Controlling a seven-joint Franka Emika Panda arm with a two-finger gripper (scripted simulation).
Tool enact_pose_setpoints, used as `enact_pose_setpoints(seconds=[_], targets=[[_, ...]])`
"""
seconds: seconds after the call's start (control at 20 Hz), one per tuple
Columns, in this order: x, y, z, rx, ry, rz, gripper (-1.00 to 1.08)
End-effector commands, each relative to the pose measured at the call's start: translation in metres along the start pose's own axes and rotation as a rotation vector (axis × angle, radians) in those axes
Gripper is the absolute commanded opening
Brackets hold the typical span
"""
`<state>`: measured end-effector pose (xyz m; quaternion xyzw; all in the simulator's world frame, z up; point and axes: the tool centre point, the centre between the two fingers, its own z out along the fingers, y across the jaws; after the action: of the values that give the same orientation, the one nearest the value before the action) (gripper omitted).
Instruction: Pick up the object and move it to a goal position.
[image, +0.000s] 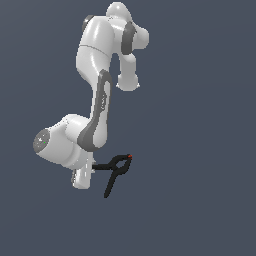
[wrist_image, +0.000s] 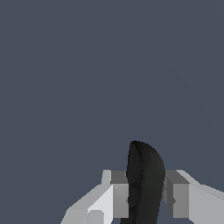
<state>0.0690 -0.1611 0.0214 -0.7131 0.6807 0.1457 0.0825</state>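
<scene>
While the hand (wrist_image: 145, 199) grips it, the clamp (image: 116, 170) hangs aloft.

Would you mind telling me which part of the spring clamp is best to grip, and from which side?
Probably one thin handle, as now: in the wrist view the gripper has a finger on each flat side of the spring clamp, closing across its narrow thickness. In the exterior view it comes from the handle end, on that view's left, away from the looped jaw and red tip.

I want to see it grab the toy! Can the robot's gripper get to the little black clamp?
Yes, it seems to have it already. In the wrist view the gripper has a finger on each side of the black spring clamp, pressed against it. In the exterior view one clamp handle runs into the hand, with nothing in between.
</scene>
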Motion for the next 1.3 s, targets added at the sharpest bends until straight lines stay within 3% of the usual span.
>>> enact_pose_setpoints(seconds=[0.0,0.7,1.25], targets=[[0.0,0.0,0.0,0.0,0.0,0.0,-1.0],[-0.004,0.007,-0.006,0.0,0.0,0.0,-1.0],[-0.023,0.04,-0.032,0.0,-0.001,0.0,-1.0]])
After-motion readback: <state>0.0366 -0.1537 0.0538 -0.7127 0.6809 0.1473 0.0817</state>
